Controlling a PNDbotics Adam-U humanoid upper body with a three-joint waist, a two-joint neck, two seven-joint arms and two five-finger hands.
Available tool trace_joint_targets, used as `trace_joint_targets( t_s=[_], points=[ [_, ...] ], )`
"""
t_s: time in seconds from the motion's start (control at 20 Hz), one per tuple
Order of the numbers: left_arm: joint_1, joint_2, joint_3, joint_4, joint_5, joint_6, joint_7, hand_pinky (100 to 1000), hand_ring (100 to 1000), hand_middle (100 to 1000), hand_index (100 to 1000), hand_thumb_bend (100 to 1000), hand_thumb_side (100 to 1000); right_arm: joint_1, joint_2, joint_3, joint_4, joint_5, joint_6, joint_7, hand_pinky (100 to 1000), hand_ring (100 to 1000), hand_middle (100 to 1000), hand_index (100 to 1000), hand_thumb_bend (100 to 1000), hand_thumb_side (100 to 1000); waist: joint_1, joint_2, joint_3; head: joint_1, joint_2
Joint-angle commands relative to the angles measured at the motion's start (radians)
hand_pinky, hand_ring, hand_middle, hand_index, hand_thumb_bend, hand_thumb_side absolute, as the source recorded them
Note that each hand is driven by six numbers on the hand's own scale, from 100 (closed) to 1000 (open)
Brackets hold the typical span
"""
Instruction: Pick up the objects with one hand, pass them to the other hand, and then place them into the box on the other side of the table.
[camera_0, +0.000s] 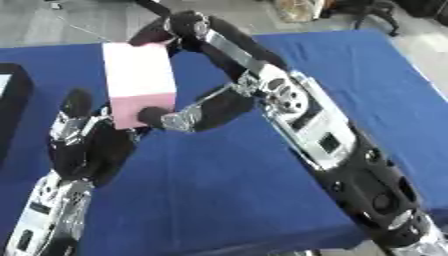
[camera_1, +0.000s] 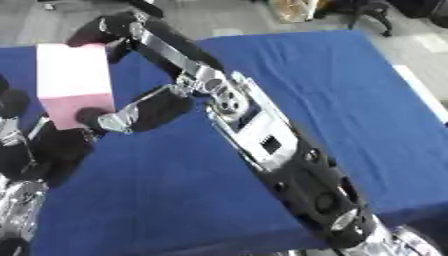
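Blue-covered worktop (camera_0: 262, 200), under both arms. Right hand (camera_0: 210, 107): thumb and fingers closed on the pink block (camera_0: 138, 82), held above the cloth. Left hand (camera_0: 87, 145): just below the block, fingers raised beside its lower edge, grip unclear.

Covered in matt blue cloth, smooth and flat: the counter (camera_0: 227, 195). Matt pink rectangular block (camera_0: 138, 80), plain-faced, like foam or card. Glossy black plastic shells and shiny silver metal joints on the right robot hand (camera_0: 188, 117) and left robot hand (camera_0: 83, 140).
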Motion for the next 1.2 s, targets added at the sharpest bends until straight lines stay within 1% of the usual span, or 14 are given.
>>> trace_joint_targets(
  t_s=[0.05, 0.3, 0.45, 0.65, 0.85, 0.95, 1.05, 1.2],
  points=[
    [-0.023, 0.007, 0.0, -0.02, -0.026, 0.014, -0.006, 971, 627, 598, 827, 473, 923, -0.011, 0.0, 0.001, 0.029, 0.026, -0.001, 0.015, 703, 789, 498, 452, 395, 100, 0.002, -0.009, 0.002, -0.006, -0.003],
    [-0.03, 0.007, -0.006, -0.004, -0.057, 0.043, -0.001, 966, 623, 600, 832, 478, 974, -0.01, -0.006, 0.004, 0.05, 0.059, -0.013, 0.049, 707, 796, 504, 458, 411, 100, 0.001, -0.009, 0.003, -0.01, -0.003],
    [-0.037, 0.007, -0.012, 0.009, -0.078, 0.066, 0.006, 963, 618, 595, 828, 482, 1000, -0.01, -0.008, 0.01, 0.064, 0.086, -0.019, 0.087, 710, 800, 510, 466, 419, 100, 0.0, -0.009, 0.004, -0.01, -0.003],
    [-0.046, 0.004, -0.02, 0.028, -0.102, 0.094, 0.018, 959, 614, 591, 827, 487, 1000, -0.011, -0.003, 0.011, 0.087, 0.121, -0.029, 0.127, 709, 800, 511, 468, 418, 100, 0.0, -0.01, 0.005, -0.01, -0.003],
    [-0.049, 0.002, -0.026, 0.04, -0.115, 0.109, 0.019, 953, 605, 580, 826, 484, 1000, -0.013, 0.001, 0.012, 0.104, 0.153, -0.044, 0.145, 710, 799, 511, 471, 410, 100, -0.001, -0.011, 0.007, -0.01, -0.003],
    [-0.051, 0.002, -0.028, 0.042, -0.12, 0.113, 0.015, 945, 589, 563, 822, 475, 1000, -0.014, 0.002, 0.013, 0.108, 0.167, -0.054, 0.149, 711, 798, 512, 473, 410, 100, -0.001, -0.011, 0.008, -0.009, -0.003],
    [-0.052, 0.002, -0.029, 0.045, -0.123, 0.116, 0.014, 926, 556, 525, 804, 463, 1000, -0.015, 0.004, 0.013, 0.112, 0.177, -0.062, 0.15, 712, 798, 512, 474, 408, 100, -0.001, -0.012, 0.009, -0.009, -0.003],
    [-0.056, 0.004, -0.033, 0.049, -0.122, 0.122, 0.014, 905, 518, 485, 778, 397, 976, -0.015, 0.005, 0.012, 0.116, 0.187, -0.07, 0.148, 713, 798, 512, 475, 407, 100, -0.001, -0.012, 0.01, -0.008, -0.003]
  ],
)
